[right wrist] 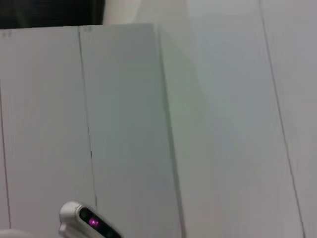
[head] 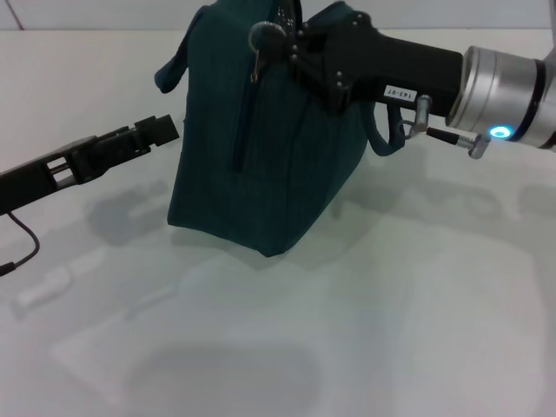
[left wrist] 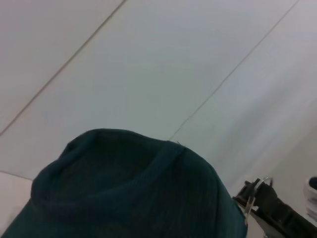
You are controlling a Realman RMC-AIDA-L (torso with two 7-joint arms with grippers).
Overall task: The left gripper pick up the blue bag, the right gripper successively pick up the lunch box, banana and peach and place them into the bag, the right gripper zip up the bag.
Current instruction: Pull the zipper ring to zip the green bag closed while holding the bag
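The black right gripper point(head: 261, 39), jaws apparently clenched on the ring zipper pull point(head: 256, 65), works atop the teal fabric bag point(head: 261, 165); the black left gripper point(head: 161, 129), jaws state indiscernible, waits mid-left beside it.

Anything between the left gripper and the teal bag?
Nothing visible. The black two-fingered left gripper sits just beside the dark teal fabric bag, only bare white table between. The right gripper is at the bag's top.

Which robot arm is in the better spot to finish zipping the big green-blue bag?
The right one, probably. The right gripper is already up at the top of the dark teal fabric bag, right by the hanging zipper pull. The left gripper sits off to the bag's side, apart from it.
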